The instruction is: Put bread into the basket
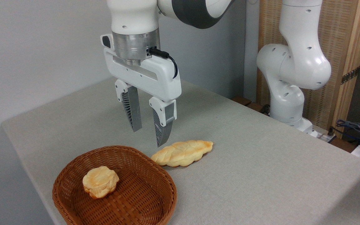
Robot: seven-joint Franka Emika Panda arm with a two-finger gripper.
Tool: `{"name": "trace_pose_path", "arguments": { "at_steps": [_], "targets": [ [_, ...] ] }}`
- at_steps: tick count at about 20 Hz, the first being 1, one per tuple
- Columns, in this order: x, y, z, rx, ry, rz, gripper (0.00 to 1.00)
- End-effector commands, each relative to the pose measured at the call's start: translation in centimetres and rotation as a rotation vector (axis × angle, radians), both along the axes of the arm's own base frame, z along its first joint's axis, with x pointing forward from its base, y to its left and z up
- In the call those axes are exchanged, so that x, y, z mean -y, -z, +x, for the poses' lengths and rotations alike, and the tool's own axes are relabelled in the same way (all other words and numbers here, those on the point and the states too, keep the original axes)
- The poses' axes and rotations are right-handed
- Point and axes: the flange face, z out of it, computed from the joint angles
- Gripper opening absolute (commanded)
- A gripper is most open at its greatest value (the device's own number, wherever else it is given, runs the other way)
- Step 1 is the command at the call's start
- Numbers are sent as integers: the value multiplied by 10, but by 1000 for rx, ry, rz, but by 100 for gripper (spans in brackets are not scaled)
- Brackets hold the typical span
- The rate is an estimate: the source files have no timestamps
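Camera view, fixed and looking down across a grey cloth-covered worktop point(245, 162): the white arm's claw point(149, 136) hangs in the air with its 2 ribbed grey fingers point(132, 109) pointing down, parted with a clear gap between them and nothing gripped. Its tips stand above the worktop, over the spot between the far rim of the basket and the left end of the bread, touching neither as far as can be seen.

The bread point(182, 153), a long braided loaf, pale golden with a browner tip at its right end, lies flat on the worktop just beyond the basket's far-right rim. Its left end comes very close to that rim; whether they touch cannot be told. It lies wholly outside the basket.

The basket point(164, 184), round, shallow, reddish-brown wicker, sits at the near-left corner of the worktop, its near edge cut by the bottom of the picture. Inside it, towards the left, rests 1 small round golden bun point(100, 182).

The arm's white base point(287, 93) stands past the worktop's far-right edge, before a wooden panel point(345, 47).
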Motion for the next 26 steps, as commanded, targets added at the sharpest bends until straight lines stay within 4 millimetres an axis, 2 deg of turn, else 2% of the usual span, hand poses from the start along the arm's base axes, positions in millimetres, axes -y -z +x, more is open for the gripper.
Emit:
{"name": "trace_pose_path", "arguments": {
  "at_steps": [1, 3, 7, 17, 22, 26],
  "targets": [
    [-2, -19, 1, 43, 127, 7, 100],
    [-4, -25, 2, 57, 147, 14, 100],
    [3, -21, -1, 24, 173, 9, 100],
    [-1, -19, -3, 6, 165, 7, 100],
    [1, -9, -14, -77, 169, -2, 100],
    [-1, 13, -23, -146, 166, -7, 100]
  ]
}}
